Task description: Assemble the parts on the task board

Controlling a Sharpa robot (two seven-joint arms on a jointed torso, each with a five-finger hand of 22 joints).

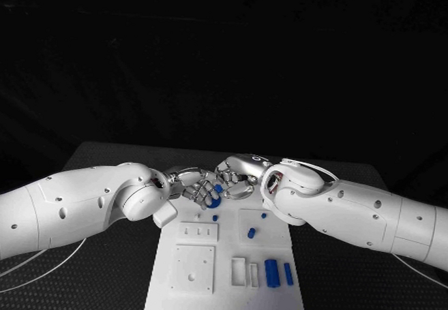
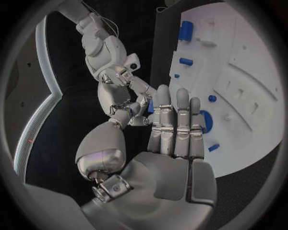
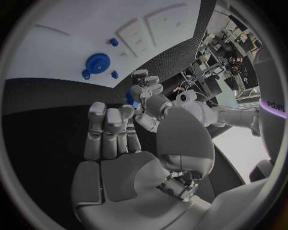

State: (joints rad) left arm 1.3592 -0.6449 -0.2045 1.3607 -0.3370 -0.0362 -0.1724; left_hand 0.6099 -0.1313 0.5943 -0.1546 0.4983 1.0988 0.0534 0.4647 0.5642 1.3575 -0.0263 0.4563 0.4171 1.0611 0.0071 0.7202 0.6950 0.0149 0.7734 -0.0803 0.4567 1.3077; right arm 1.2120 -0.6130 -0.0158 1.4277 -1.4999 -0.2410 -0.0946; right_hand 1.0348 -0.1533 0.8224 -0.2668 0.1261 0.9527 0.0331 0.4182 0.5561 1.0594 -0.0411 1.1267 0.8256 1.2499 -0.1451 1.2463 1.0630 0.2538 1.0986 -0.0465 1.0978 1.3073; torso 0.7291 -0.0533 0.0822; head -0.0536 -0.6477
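Observation:
The white task board (image 1: 229, 291) lies lengthwise on the table. Over its far end my two hands meet. My right hand (image 1: 239, 176) pinches a small blue part (image 1: 216, 189) between thumb and a finger; the part (image 3: 131, 98) sits at that thumb's tip. My left hand (image 1: 189, 184) holds its fingers (image 2: 177, 120) straight and together right beside the part (image 2: 150, 106), thumb apart, gripping nothing. A blue disc (image 3: 97, 62) sits on the board under the hands. Two blue bars (image 1: 271, 272) lie at the near right of the board.
Small blue pegs (image 1: 250, 232) stand in the board's middle, with another (image 1: 215, 217) nearer the hands. White blocks and recessed plates (image 1: 195, 266) cover the board's near left. Black table (image 1: 357, 289) lies on both sides of the board.

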